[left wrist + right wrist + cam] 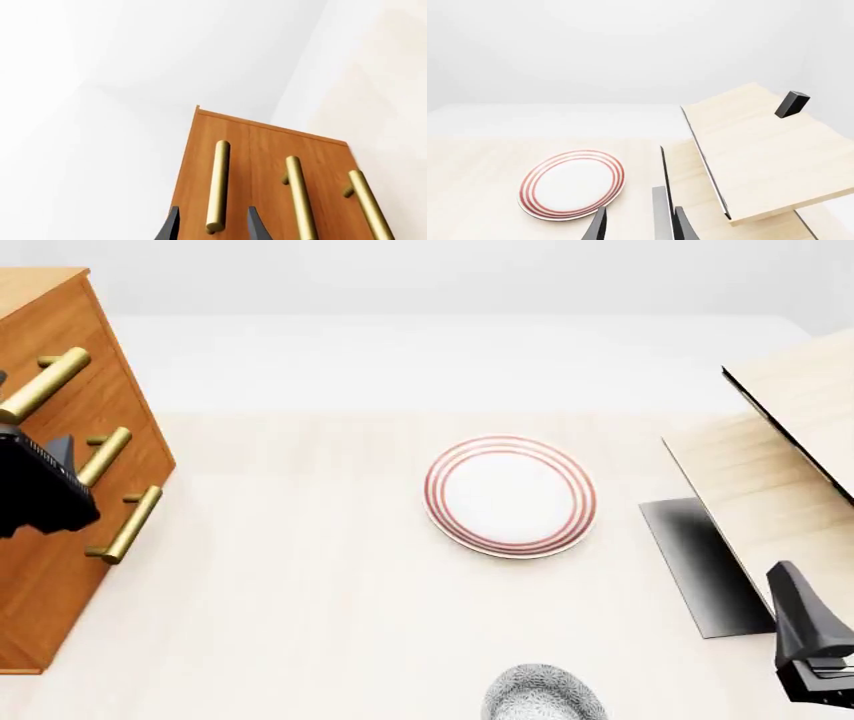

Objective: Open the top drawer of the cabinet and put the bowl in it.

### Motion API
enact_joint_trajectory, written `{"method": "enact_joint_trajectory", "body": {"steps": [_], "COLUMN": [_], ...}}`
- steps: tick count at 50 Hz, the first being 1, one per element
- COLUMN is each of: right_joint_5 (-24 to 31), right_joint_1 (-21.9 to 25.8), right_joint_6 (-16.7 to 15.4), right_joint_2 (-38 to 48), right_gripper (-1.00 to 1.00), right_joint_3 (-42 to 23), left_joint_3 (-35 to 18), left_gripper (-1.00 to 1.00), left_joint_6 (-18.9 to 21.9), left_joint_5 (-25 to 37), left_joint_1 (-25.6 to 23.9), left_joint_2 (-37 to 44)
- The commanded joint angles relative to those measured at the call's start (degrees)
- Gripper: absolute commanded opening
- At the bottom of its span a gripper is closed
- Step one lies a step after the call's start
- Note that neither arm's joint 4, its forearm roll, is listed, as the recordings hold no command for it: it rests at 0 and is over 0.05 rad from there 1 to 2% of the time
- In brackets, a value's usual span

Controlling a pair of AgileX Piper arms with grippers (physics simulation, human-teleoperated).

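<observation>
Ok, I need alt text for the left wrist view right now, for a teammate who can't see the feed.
The left gripper is open, its two dark fingertips either side of the end of the top drawer's brass bar handle, not closed on it. The orange-brown cabinet fills the view behind, its three handles running side by side, all drawers shut, with plain white surroundings.

The front view's lower edge cuts off the bowl left of the right gripper, whose jaws show one finger only, while the left gripper partly covers the cabinet handles, jaws unclear.
</observation>
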Motion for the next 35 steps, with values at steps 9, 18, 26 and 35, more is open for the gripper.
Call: {"method": "enact_joint_trajectory", "body": {"steps": [9,18,26,35], "right_joint_5": [-0.45,-0.44,-0.45,-0.44], "right_joint_1": [-0.02,-0.02,-0.01,-0.02], "right_joint_6": [0.02,0.01,0.02,0.00], "right_joint_2": [0.07,0.08,0.08,0.08], "right_gripper": [1.00,1.00,1.00,1.00], "right_joint_3": [0.40,0.40,0.40,0.40], "left_joint_3": [-1.92,-2.17,-1.93,-1.60], "left_gripper": [1.00,1.00,1.00,1.00], "left_joint_6": [-1.02,-1.58,-2.21,-2.53], "left_joint_5": [-4.13,-6.50,-8.32,-9.97], "left_joint_1": [1.30,2.21,3.07,4.25], "left_joint_2": [5.63,8.32,10.62,11.78]}}
